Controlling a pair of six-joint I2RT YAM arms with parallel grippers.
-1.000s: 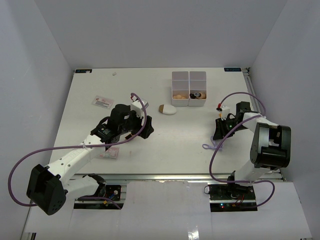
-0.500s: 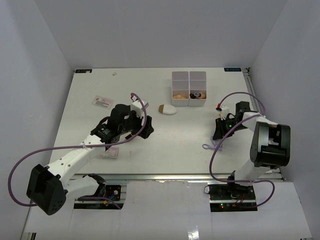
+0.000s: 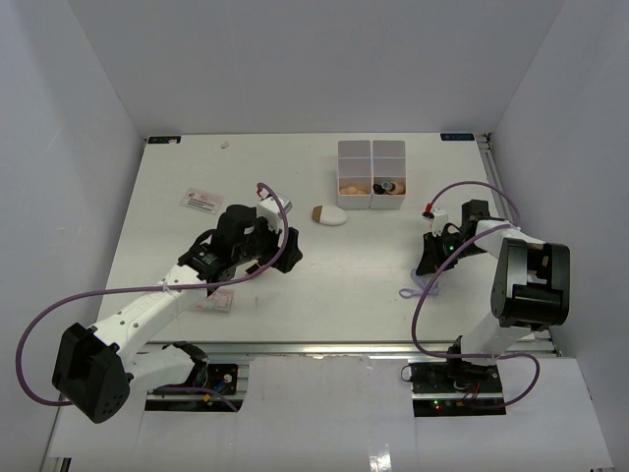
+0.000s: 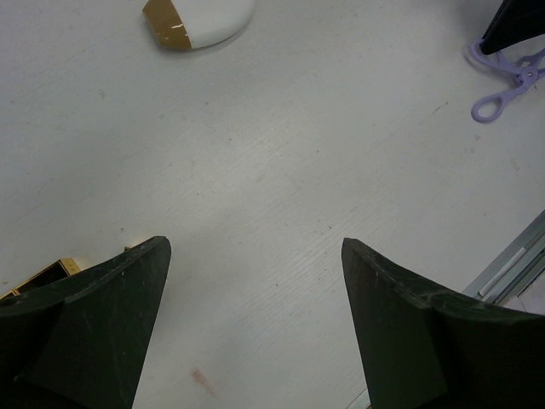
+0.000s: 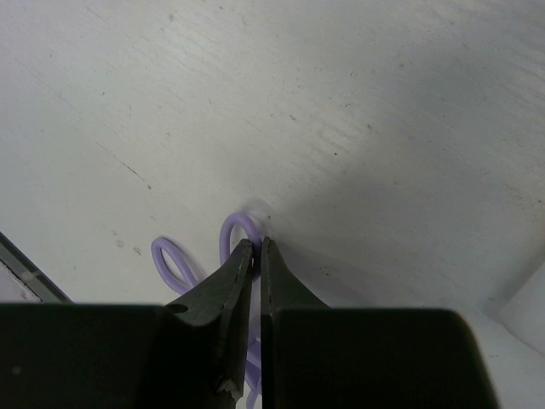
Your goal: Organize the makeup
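Note:
My right gripper (image 3: 429,267) (image 5: 258,247) is down at the table, shut on a purple loop (image 5: 232,228), whose second ring (image 5: 170,260) lies to the left. The loop also shows in the top view (image 3: 408,292) and the left wrist view (image 4: 504,87). My left gripper (image 3: 287,250) (image 4: 255,247) is open and empty, over bare table. A white oval piece with a brown tip (image 3: 330,214) (image 4: 200,21) lies ahead of it. Tan sponges (image 3: 351,187) sit in the white box, and a black-and-gold lipstick tube (image 3: 391,185) lies on the table by my left gripper.
A red-and-white packet (image 3: 201,200) lies at the back left. Another flat packet (image 3: 212,301) lies under my left arm. A small pale bit (image 3: 226,145) lies at the far edge. The metal front rail (image 4: 511,264) runs near my left gripper.

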